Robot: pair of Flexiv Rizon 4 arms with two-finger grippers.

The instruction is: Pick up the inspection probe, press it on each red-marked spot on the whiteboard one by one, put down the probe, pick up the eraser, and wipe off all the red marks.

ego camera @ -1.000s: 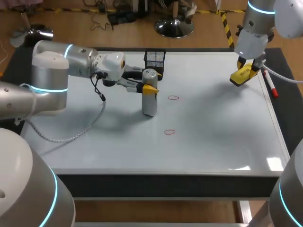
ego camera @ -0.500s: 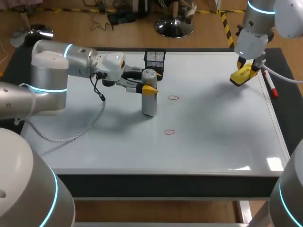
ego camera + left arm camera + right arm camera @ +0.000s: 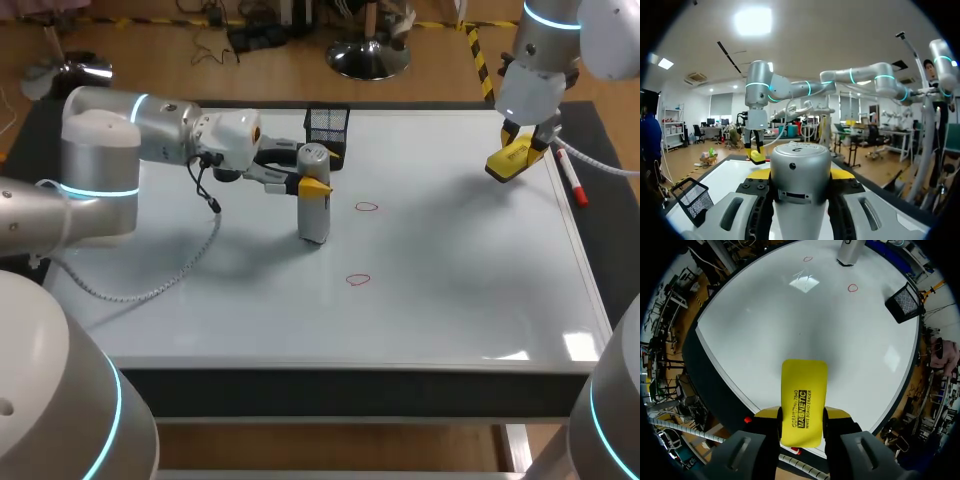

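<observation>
Drifting slightly left, probe (image 3: pixel 314 215) in left end effector (image 3: pixel 313 186)

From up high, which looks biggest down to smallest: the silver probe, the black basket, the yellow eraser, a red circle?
1. silver probe
2. black basket
3. yellow eraser
4. red circle

Dark-framed table (image 3: pixel 330 385), bright light glare near its corner
</observation>
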